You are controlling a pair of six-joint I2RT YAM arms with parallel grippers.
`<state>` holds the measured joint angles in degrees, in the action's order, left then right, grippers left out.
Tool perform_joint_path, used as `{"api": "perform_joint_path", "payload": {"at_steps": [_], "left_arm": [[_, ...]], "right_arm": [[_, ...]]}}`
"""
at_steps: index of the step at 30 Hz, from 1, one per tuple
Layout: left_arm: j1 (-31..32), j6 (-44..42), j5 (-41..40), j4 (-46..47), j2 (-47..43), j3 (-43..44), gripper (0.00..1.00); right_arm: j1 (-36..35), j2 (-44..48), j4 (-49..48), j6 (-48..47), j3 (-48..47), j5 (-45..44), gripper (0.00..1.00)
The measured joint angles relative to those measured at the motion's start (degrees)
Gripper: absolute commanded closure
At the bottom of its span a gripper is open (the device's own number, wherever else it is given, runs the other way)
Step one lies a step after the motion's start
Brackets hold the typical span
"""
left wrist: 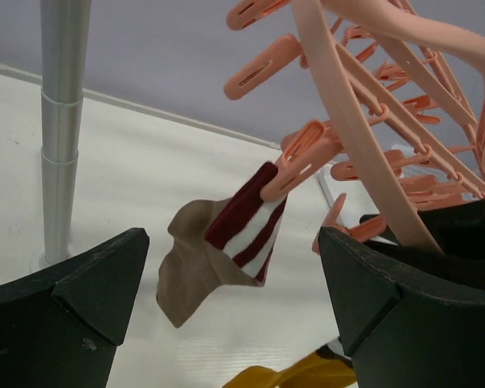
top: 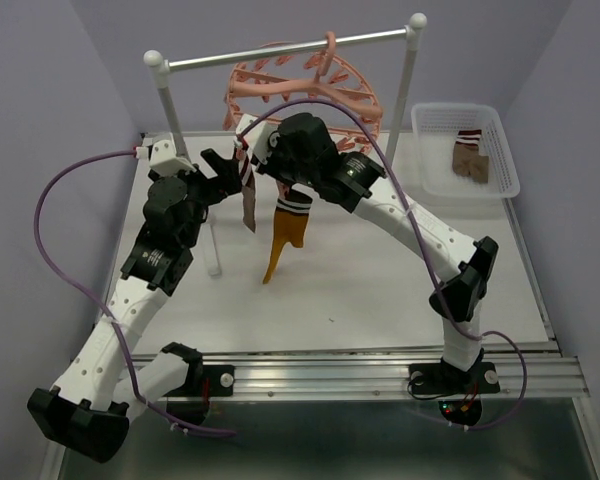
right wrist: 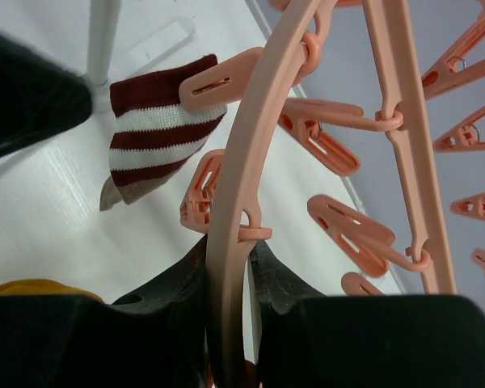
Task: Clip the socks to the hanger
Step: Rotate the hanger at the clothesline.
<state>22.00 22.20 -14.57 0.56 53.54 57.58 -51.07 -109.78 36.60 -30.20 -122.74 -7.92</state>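
Note:
The salmon-pink hanger (top: pixel 310 85) hangs by its hook from the rail. My right gripper (top: pixel 267 148) is shut on the ring's rim (right wrist: pixel 250 162), one finger on each side, as the right wrist view (right wrist: pixel 230 259) shows. A brown sock (top: pixel 249 200) with a dark and white striped cuff (left wrist: pixel 246 226) dangles from one clip (left wrist: pixel 303 166). My left gripper (top: pixel 225 170) stands wide open just in front of that sock (left wrist: pixel 233 242), touching nothing. A mustard-orange sock (top: pixel 285 240) hangs cuff-up below the right gripper; the arm hides what holds it.
The metal rail (top: pixel 290 50) rests on two white posts (top: pixel 165 100), the left one close to my left gripper (left wrist: pixel 61 121). A white basket (top: pixel 500 150) at the back right holds more brown socks (top: pixel 470 160). Several free clips (right wrist: pixel 347 234) dangle around the ring.

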Motion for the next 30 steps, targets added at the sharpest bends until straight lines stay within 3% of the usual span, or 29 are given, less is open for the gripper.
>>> {"api": "perform_joint_path", "payload": {"at_steps": [10,17,20,21,26,30], "left_arm": [[0.0,1.3,-2.6,0.0,-2.2,-1.6,0.01],[0.0,1.9,-3.8,0.0,-4.0,-1.7,0.01],[0.0,2.4,-3.9,0.0,-4.1,-2.0,0.01],[0.0,2.5,-3.9,0.0,-4.3,-2.4,0.01],[0.0,3.3,-3.9,-0.5,-4.6,-3.4,0.01],[0.0,3.8,-3.8,-0.4,-4.6,-3.6,0.01]], "right_arm": [[-0.1,-8.0,0.5,15.2,-12.1,-11.2,0.86],[-0.6,-9.5,-0.5,24.2,-15.6,-14.3,0.74],[-0.8,-9.9,-2.1,27.2,-15.6,-16.3,0.61],[-0.8,-10.1,-3.1,28.8,-15.6,-17.4,0.48],[-0.8,-10.2,-7.6,31.4,-15.5,-19.5,0.30],[-0.8,-10.1,-9.8,31.5,-14.4,-19.3,0.29]]}}
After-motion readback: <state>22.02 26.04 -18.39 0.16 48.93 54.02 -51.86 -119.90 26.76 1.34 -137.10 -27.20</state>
